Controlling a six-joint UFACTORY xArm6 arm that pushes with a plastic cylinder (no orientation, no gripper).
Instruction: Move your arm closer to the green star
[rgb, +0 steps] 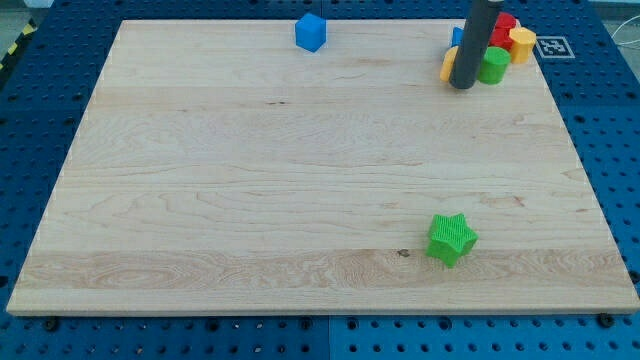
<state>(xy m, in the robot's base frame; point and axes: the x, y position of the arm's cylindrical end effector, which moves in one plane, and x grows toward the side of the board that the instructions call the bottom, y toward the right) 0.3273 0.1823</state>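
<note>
The green star lies on the wooden board near the view's bottom right. My tip is at the view's top right, far above the star in the view. The rod stands against a cluster of blocks there: a green cylinder just right of the tip, a yellow block just left of it and partly hidden by the rod, a red block, a yellow block, and a blue sliver behind the rod.
A blue cube sits near the board's top edge, left of the centre. The wooden board lies on a blue perforated table. A fiducial marker sits at the top right corner.
</note>
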